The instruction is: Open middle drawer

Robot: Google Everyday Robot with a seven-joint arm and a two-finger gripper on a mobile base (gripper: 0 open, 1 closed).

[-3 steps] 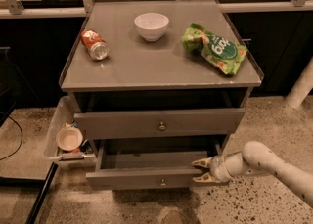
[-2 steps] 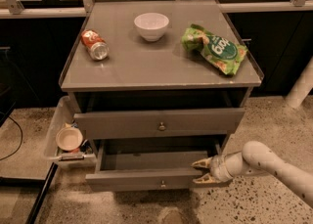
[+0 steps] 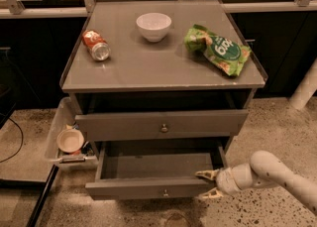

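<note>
The middle drawer is the grey front with a small round knob, low on the cabinet. It is pulled out and shows a shallow grey box inside. My gripper is at the right end of this front, on a white arm coming in from the lower right. It is open. One finger lies behind the front panel, inside the drawer, and the other sits in front of the panel's face. The drawer above, with its own knob, stands almost shut.
On the cabinet top lie a red can on its side, a white bowl and a green chip bag. A clear bin with a small bowl hangs at the cabinet's left. A white post stands at the right.
The middle drawer has slid further out toward the camera, and my gripper has moved with it at the front's right end.
</note>
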